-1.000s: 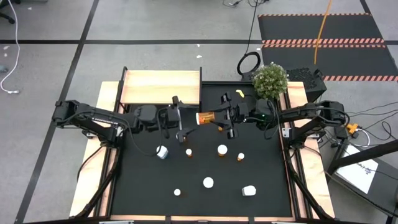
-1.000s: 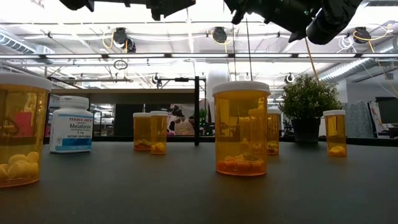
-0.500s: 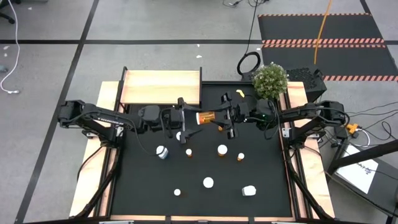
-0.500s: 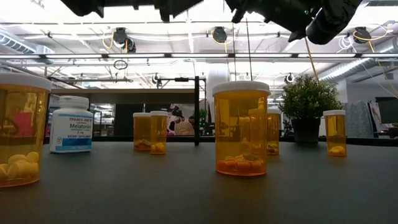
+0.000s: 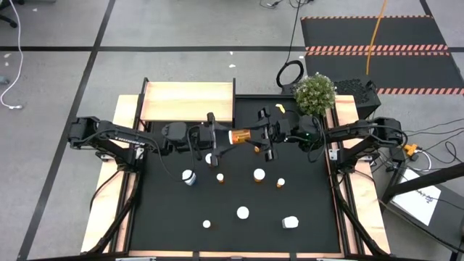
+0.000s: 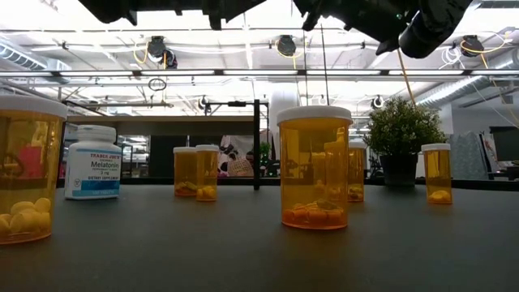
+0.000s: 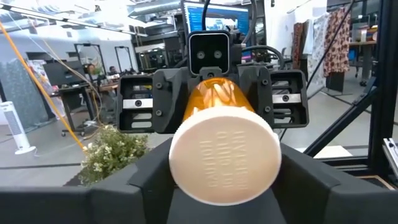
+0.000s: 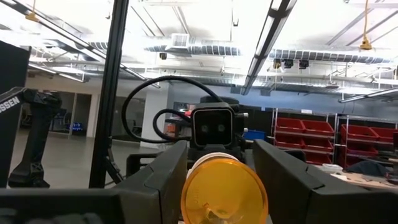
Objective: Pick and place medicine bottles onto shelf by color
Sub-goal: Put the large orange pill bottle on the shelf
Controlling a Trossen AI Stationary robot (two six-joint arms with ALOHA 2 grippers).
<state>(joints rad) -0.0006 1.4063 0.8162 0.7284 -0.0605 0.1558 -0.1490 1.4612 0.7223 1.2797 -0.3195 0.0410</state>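
Left gripper [image 5: 215, 138] closed onto bottle [image 5: 241, 135]; label unreadable.

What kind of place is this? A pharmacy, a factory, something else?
Most likely a robotics lab or workshop, not a pharmacy. The medicine bottles stand on a test table between two robot arms; around it are taped floor lines, loose cables, and red storage bins under open ceiling ducts.

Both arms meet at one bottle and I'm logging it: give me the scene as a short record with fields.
held item: orange bottle, lying level in the air above the black mat
right tool: shut on the bottle's base end
left tool: at the bottle's white-cap end
shelf: far left of the table
other bottles: standing on the mat
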